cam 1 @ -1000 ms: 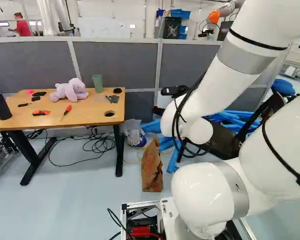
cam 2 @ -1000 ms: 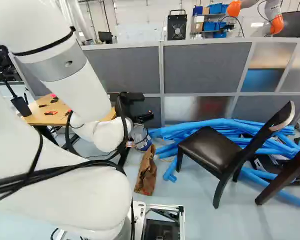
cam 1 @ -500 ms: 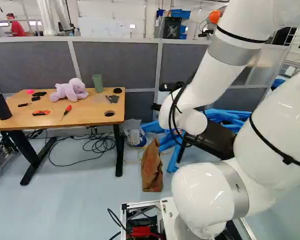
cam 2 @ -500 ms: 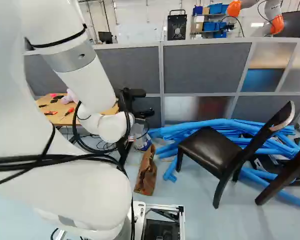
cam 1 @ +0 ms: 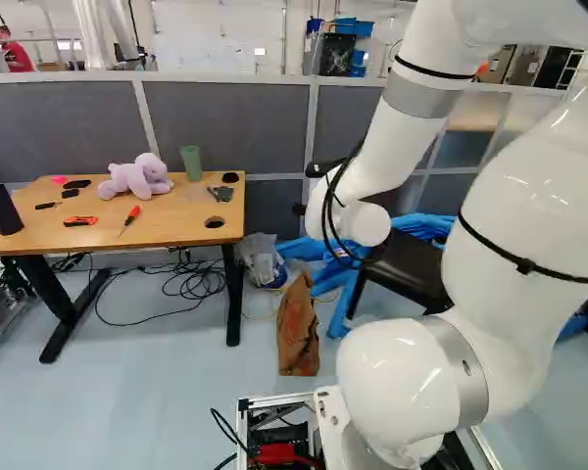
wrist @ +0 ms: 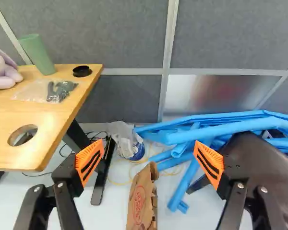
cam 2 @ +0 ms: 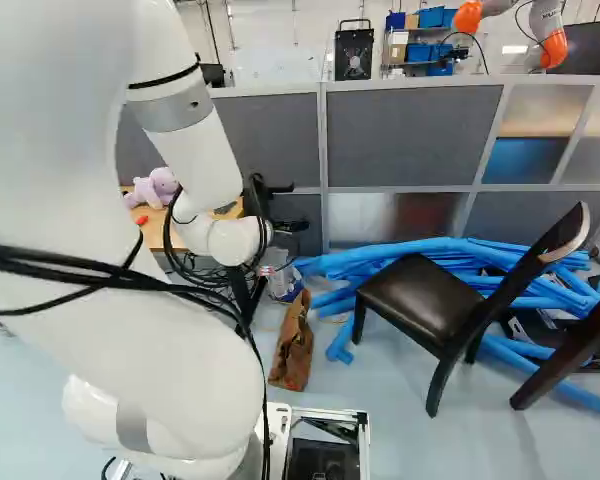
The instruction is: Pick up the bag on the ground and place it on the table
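- And the jaws are spread wide!
- Brown paper bag (cam 1: 298, 333) standing on the floor (cam 1: 167, 401), near the desk's (cam 1: 191, 227) right edge.
- Lilac plush (cam 1: 135, 179) up by the back edge!

You have a bag (cam 1: 298, 328) of wrinkled matt paper, a worktop (cam 1: 162, 229) of smooth wood, a glossy chair (cam 2: 415, 298).

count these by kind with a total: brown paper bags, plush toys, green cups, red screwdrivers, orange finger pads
brown paper bag: 1
plush toy: 1
green cup: 1
red screwdriver: 1
orange finger pads: 2
total: 6
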`<state>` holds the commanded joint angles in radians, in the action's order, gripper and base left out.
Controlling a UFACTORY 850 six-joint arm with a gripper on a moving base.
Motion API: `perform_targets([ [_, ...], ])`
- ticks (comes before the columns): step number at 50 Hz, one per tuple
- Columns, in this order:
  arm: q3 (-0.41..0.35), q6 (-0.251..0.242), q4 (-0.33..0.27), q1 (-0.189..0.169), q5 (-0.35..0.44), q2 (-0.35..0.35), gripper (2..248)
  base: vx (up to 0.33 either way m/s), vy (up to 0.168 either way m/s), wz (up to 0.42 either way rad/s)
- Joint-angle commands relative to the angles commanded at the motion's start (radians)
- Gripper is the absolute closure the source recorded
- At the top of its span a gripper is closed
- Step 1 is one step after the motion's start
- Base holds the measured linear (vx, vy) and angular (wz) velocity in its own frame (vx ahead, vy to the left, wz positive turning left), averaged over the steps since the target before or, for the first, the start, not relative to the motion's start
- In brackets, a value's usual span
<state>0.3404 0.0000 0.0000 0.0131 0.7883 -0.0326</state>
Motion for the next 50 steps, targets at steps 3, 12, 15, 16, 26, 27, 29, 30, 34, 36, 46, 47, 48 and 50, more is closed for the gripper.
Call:
perform_targets([
  [3, 0.011, 0.0, 0.0, 0.003, -0.011, -0.018, 3, 0.0, 0.0, 0.0],
  [12, 0.04, 0.0, 0.0, 0.012, -0.04, -0.07, 3, 0.0, 0.0, 0.0],
  [15, 0.049, 0.0, 0.0, 0.014, -0.05, -0.086, 3, 0.0, 0.0, 0.0],
  [16, 0.052, 0.0, 0.0, 0.014, -0.054, -0.091, 3, 0.0, 0.0, 0.0],
  [26, 0.08, 0.0, 0.0, 0.016, -0.089, -0.143, 3, 0.0, 0.0, 0.0],
  [27, 0.083, 0.0, 0.0, 0.016, -0.092, -0.148, 3, 0.0, 0.0, 0.0],
  [29, 0.088, 0.0, 0.0, 0.016, -0.1, -0.158, 3, 0.0, 0.0, 0.0],
  [30, 0.091, 0.0, 0.0, 0.016, -0.103, -0.163, 3, 0.0, 0.0, 0.0],
  [34, 0.103, 0.0, 0.0, 0.016, -0.117, -0.183, 3, 0.0, 0.0, 0.0],
  [36, 0.109, 0.0, 0.0, 0.016, -0.125, -0.194, 3, 0.0, 0.0, 0.0],
  [46, 0.146, 0.0, 0.0, 0.018, -0.16, -0.251, 3, 0.0, 0.0, 0.0],
  [47, 0.15, 0.0, 0.0, 0.019, -0.164, -0.257, 3, 0.0, 0.0, 0.0],
  [48, 0.154, 0.0, 0.0, 0.019, -0.168, -0.263, 3, 0.0, 0.0, 0.0],
  [50, 0.163, 0.0, 0.0, 0.02, -0.175, -0.275, 3, 0.0, 0.0, 0.0],
])
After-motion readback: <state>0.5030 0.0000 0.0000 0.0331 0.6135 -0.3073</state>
